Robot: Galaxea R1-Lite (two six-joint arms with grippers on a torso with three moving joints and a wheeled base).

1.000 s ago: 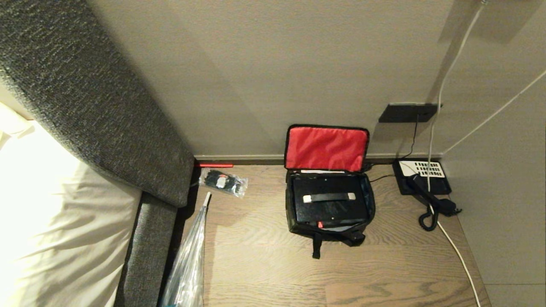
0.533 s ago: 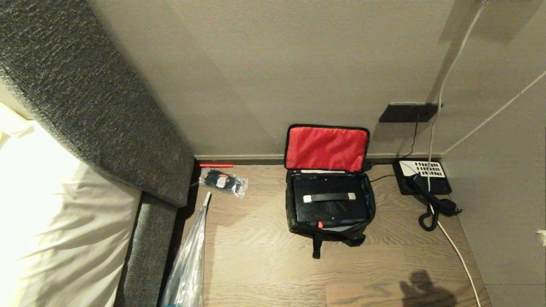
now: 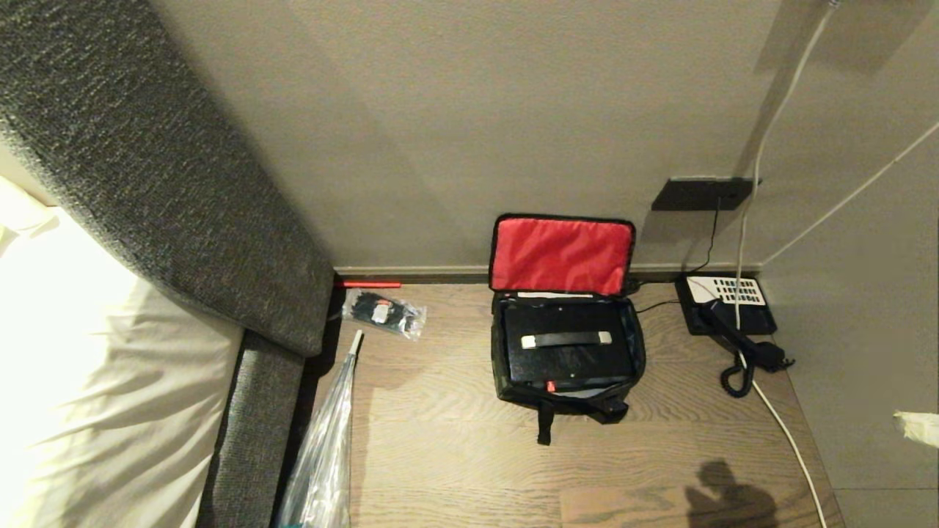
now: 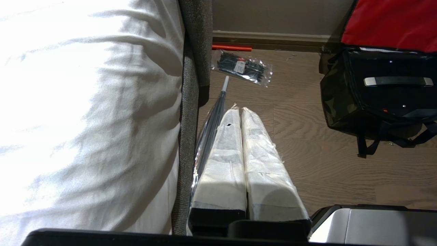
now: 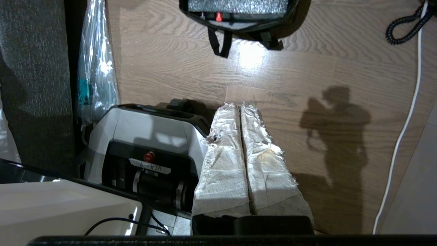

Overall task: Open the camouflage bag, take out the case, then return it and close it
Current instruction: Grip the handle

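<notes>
The camouflage bag stands open on the wooden floor by the wall, its red-lined lid propped upright. Inside lies the black case, with a silver-ended handle on top. My right gripper just shows at the right edge of the head view, well right of the bag and nearer me. In its wrist view the right gripper is shut and empty above bare floor, with the bag's front ahead. My left gripper is parked, shut and empty, with the bag off to its side.
A black telephone with a coiled cord sits right of the bag, and a white cable runs along the floor. A clear packet and a plastic-wrapped umbrella lie left, beside the grey headboard. The robot base is left of my right gripper.
The right gripper's white tip has come into the head view at the right edge, and its shadow now lies on the floor at the lower right. Bag and case are unmoved.
</notes>
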